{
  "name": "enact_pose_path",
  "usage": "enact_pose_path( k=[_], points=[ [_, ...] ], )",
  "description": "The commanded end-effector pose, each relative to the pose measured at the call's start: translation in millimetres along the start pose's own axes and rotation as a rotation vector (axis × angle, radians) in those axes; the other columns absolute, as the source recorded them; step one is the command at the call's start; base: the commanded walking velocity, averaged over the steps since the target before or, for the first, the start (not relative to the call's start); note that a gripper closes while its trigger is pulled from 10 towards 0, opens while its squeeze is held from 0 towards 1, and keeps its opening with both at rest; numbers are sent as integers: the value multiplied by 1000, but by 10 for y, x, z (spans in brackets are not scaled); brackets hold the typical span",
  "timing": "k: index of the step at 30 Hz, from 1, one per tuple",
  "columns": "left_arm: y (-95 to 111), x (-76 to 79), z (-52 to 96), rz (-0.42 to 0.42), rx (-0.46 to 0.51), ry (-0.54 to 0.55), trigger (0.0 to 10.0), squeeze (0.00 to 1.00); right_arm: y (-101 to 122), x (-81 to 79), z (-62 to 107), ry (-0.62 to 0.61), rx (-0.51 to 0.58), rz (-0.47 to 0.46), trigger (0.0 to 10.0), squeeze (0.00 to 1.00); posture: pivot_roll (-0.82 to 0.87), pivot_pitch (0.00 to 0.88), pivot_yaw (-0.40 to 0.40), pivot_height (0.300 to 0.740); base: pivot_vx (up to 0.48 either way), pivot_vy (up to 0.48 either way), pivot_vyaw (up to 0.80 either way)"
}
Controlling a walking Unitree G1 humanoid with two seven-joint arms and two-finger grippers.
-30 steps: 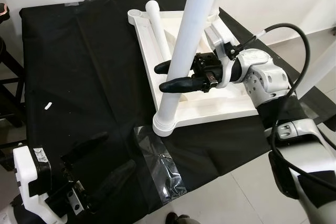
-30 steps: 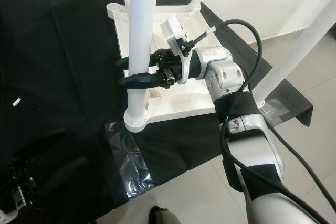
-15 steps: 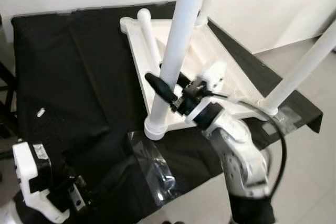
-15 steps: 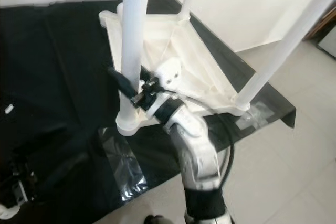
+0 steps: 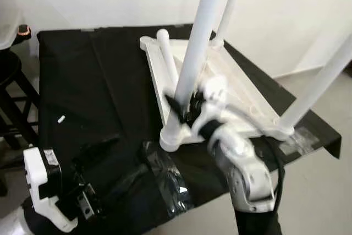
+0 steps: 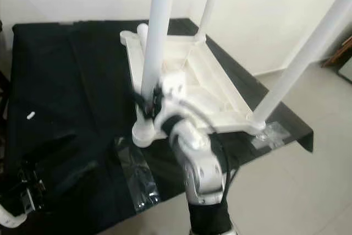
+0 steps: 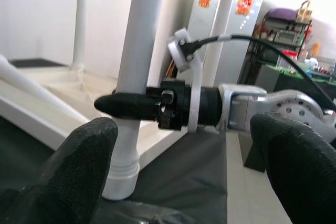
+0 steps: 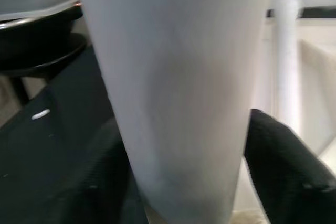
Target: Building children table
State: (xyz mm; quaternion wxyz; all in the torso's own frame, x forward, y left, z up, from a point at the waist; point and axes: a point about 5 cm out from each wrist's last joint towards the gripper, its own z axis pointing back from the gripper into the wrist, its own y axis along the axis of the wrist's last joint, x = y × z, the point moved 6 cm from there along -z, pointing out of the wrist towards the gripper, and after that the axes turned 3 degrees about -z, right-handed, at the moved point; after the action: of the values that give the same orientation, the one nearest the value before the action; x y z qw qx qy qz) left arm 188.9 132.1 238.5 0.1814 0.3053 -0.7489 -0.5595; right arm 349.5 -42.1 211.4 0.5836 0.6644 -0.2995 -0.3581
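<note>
right gripper [image 7: 113, 103] jaws clamp the near leg [image 5: 193, 59] just above its base at the tabletop [image 5: 236, 89] corner. left gripper [image 5: 104, 163] jaws wide, over bare desk [image 5: 99, 81].

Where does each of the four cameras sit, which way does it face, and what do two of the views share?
Left eye, head: looks down at upturned white table on black cloth; both arms.
Right eye, head: same scene; right gripper around near table leg.
Left wrist: faces that leg past open left gripper; right arm visible.
Right wrist: up close on the leg between its own fingers.
All share that leg.
</note>
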Motion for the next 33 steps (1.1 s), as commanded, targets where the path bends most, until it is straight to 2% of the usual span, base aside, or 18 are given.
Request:
enact_pose_path(
  k=[1, 3, 5, 6, 7, 8, 9, 10, 12, 14, 19, 20, 22, 25, 29, 30, 32, 33],
  points=[
    [-28, -3, 11, -3, -10, 3, 10000, 0, 169, -81, -15, 88, 53, 14, 10000, 1000, 142, 163, -131, 740, 0, 0, 0],
    [-29, 4, 16, -2, -13, 5, 10000, 0, 373, -124, -17, 249, 110, 78, 10000, 1000, 152, 172, -131, 740, 0, 0, 0],
    [-29, 5, 19, -2, -14, 7, 10000, 0, 439, -125, -10, 296, 129, 114, 10000, 1000, 152, 172, -131, 740, 0, 0, 0],
    [-25, 8, 24, -1, -16, 8, 10000, 0, 515, -136, -1, 374, 145, 161, 10000, 910, 157, 181, -129, 740, 0, 0, 0],
    [-25, 8, 24, -1, -16, 8, 10000, 0, 515, -136, -1, 374, 145, 161, 10000, 910, 157, 181, -129, 740, 0, 0, 0],
    [-22, 15, 33, 1, -18, 10, 10000, 0, 593, -156, 28, 502, 148, 231, 10000, 353, 162, 189, -128, 740, 0, 0, 0],
    [-22, 15, 33, 1, -18, 10, 10000, 0, 593, -156, 28, 502, 148, 231, 10000, 353, 162, 189, -128, 740, 0, 0, 0],
    [-24, 21, 42, 4, -22, 12, 10000, 0, 626, -167, 60, 585, 139, 267, 10000, 0, 165, 194, -128, 740, 0, 0, 0],
    [-26, 34, 57, 8, -28, 14, 10000, 0, 694, -104, 54, 659, 123, 316, 10000, 0, 175, 203, -127, 740, 0, 0, 0],
    [-21, 44, 66, 9, -31, 15, 10000, 0, 760, -49, 17, 668, 126, 321, 10000, 0, 184, 210, -124, 740, 0, 0, 0],
    [-11, 58, 95, 10, -44, 22, 10000, 0, 929, -6, -23, 793, 113, 279, 10000, 0, 203, 220, -124, 740, 0, 0, 0],
    [-11, 58, 95, 10, -44, 22, 10000, 0, 929, -6, -23, 793, 113, 279, 10000, 0, 203, 220, -124, 740, 0, 0, 0],
    [-2, 72, 117, 10, -51, 28, 10000, 0, 904, -41, 71, 942, 59, 258, 10000, 0, 217, 229, -129, 740, 0, 0, 0],
    [-1, 85, 136, 10, -58, 33, 10000, 0, 882, -13, 88, 1016, 22, 249, 10000, 0, 223, 233, -130, 740, 0, 0, 0],
    [1, 98, 144, 12, -61, 36, 10000, 0, 872, 19, 87, 1066, -7, 228, 10000, 0, 227, 239, -132, 740, 0, 0, 0],
    [7, 110, 146, 14, -62, 37, 10000, 0, 868, 24, 82, 1099, -31, 221, 9216, 0, 226, 241, -135, 740, 0, 0, 0],
    [9, 112, 147, 15, -62, 38, 10000, 0, 871, 24, 75, 1104, -37, 220, 9216, 0, 226, 241, -135, 740, 0, 0, 0],
    [8, 114, 147, 15, -63, 39, 10000, 0, 878, 21, 73, 1108, -40, 223, 2471, 0, 224, 243, -136, 740, 0, 0, 0]
  ],
)
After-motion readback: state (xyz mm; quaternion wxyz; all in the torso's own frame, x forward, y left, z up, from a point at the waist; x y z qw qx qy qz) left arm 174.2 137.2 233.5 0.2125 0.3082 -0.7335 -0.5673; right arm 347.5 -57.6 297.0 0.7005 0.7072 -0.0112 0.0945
